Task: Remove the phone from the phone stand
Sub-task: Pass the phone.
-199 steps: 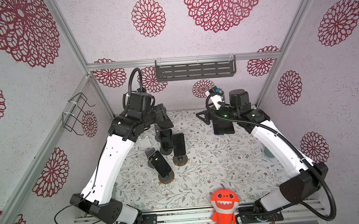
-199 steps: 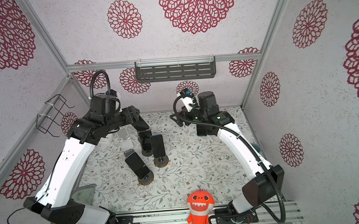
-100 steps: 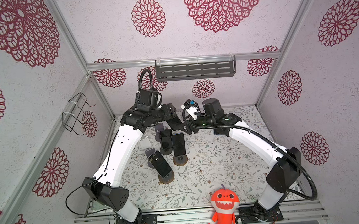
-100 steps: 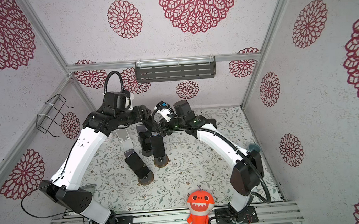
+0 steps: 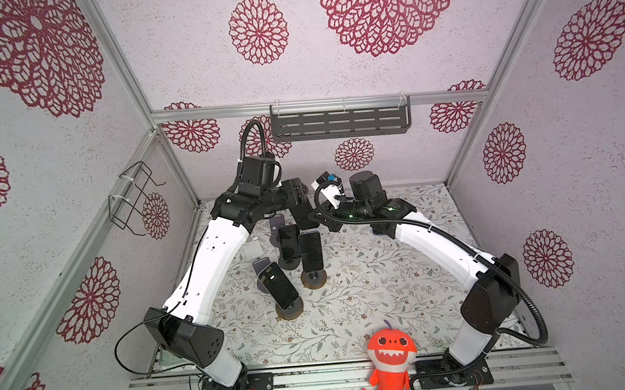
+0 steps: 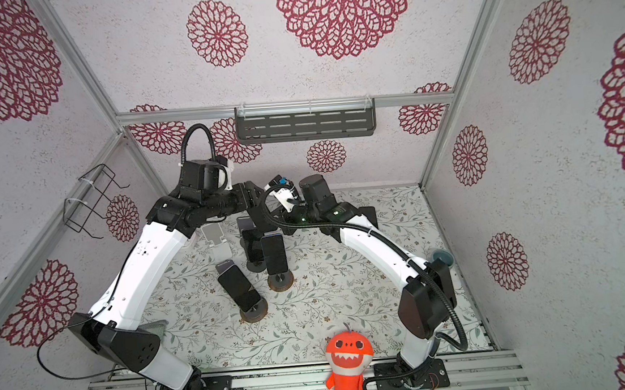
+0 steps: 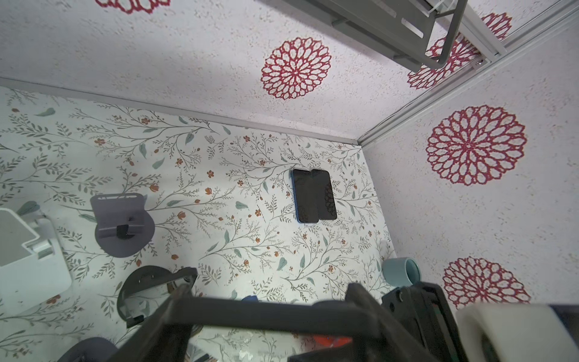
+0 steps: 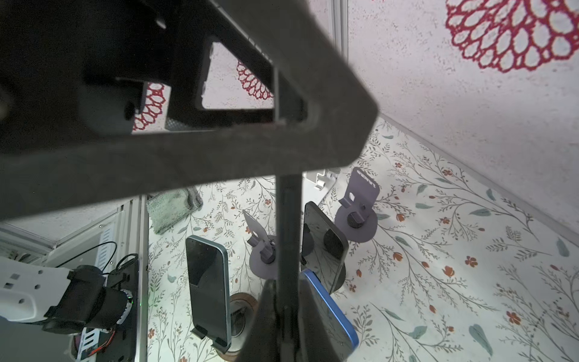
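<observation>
A dark phone point(image 5: 302, 215) hangs in the air above the back of the stand cluster. My left gripper point(image 7: 269, 297) holds it across its width, so in the left wrist view it shows as a bar point(image 7: 266, 316) from finger to finger. My right gripper point(image 8: 283, 285) is shut on the same phone's thin edge point(image 8: 289, 219), and it meets the left gripper point(image 5: 298, 204) from the right point(image 5: 319, 220). Below, three phones stay on stands: a blue one point(image 5: 310, 250) on a wooden-based phone stand point(image 5: 314, 278), a dark one point(image 5: 288, 241) and a tilted one point(image 5: 280, 290).
Two phones point(image 7: 313, 196) lie flat side by side at the back right of the table. Empty purple stands point(image 7: 122, 225) and a white stand point(image 7: 28, 257) sit among the cluster. A teal cup point(image 7: 401, 271) is by the right wall and a red shark toy point(image 5: 388, 360) at the front edge.
The right arm swung from the back right of the table to the centre and its jaws closed on the phone in the left gripper. The left arm carried that phone slightly rightward.
</observation>
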### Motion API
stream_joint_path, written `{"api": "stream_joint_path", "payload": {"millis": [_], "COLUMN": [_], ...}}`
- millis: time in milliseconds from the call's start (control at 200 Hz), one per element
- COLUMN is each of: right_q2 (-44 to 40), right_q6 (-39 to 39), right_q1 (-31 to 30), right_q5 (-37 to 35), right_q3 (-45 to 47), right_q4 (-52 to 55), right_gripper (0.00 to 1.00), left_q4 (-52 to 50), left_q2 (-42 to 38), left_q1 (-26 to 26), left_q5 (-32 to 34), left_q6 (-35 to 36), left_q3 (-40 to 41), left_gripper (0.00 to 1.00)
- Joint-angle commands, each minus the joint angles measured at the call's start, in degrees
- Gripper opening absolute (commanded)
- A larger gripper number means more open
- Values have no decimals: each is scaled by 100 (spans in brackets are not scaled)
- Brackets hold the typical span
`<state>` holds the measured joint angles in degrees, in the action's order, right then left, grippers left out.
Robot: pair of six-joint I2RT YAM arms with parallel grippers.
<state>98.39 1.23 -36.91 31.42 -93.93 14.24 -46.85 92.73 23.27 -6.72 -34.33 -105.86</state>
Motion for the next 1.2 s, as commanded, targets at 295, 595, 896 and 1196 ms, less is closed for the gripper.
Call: {"api": "stream_joint_path", "payload": {"millis": [295, 595, 896, 1196], "right_q2": [-276, -232, -224, -183], "right_q6": [510, 1137, 1331, 1587], "right_q1": [288, 1062, 1185, 1195], "right_q5": [404, 2193, 2569, 2874], "right_q3": [-159, -536, -600, -483], "right_q4": [-377, 8, -119, -552], "right_gripper": [0, 0, 0, 0], "left_q4": [2734, 5132, 6901, 6794], "left_q2": [-1087, -1004, -533, -388], "left_q1": [-589, -1002, -738, -698], "left_q5": [-1187, -2930, -3568, -3469], "left_q6": [-456, -1071, -1585, -1512], "left_q3": [1829, 2937, 3039, 2958], "left_gripper": [98, 91, 84, 67]}}
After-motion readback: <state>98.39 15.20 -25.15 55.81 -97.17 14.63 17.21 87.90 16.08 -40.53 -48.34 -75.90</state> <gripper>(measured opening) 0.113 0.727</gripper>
